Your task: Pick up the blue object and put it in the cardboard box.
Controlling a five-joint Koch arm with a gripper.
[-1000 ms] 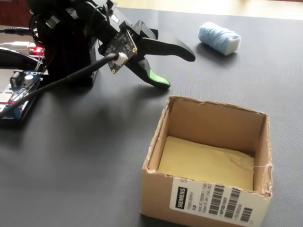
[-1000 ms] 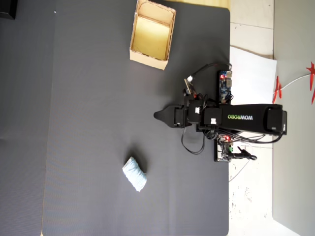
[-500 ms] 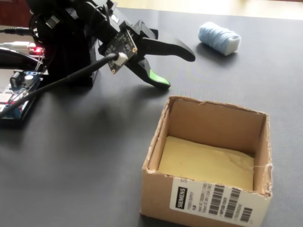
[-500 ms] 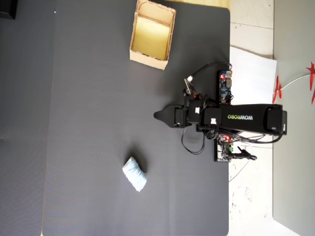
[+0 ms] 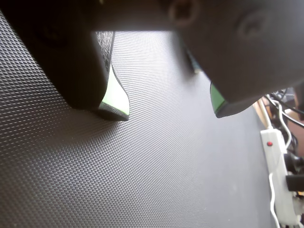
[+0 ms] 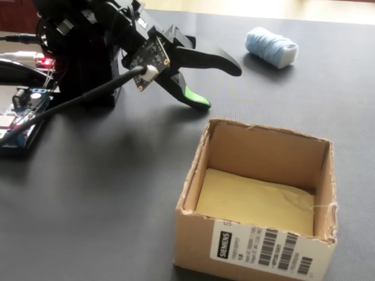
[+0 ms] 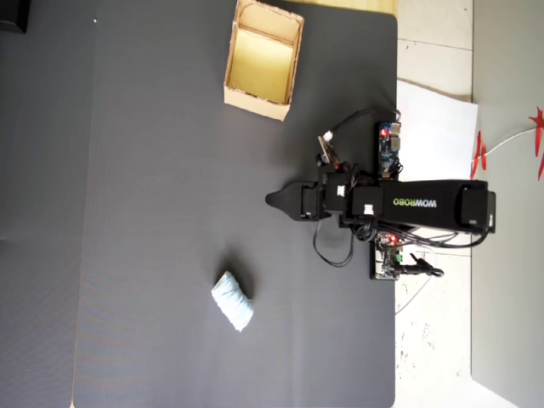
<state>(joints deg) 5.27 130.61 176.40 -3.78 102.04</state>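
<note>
One blue object (image 7: 231, 301) lies on the dark mat (image 7: 153, 212), well apart from the cardboard box (image 7: 255, 100) and from the gripper (image 6: 222, 82). In the wrist view we see neither object nor box, only mat between the gripper's green-lined fingertips (image 5: 114, 97). The jaws stand apart, holding nothing. In the overhead view the arm (image 7: 416, 204) stretches level, its gripper low over bare mat.

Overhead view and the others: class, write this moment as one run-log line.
gripper: open, empty, above mat | blue object: on mat, untouched | cardboard box: empty | phase: before the reach
</note>
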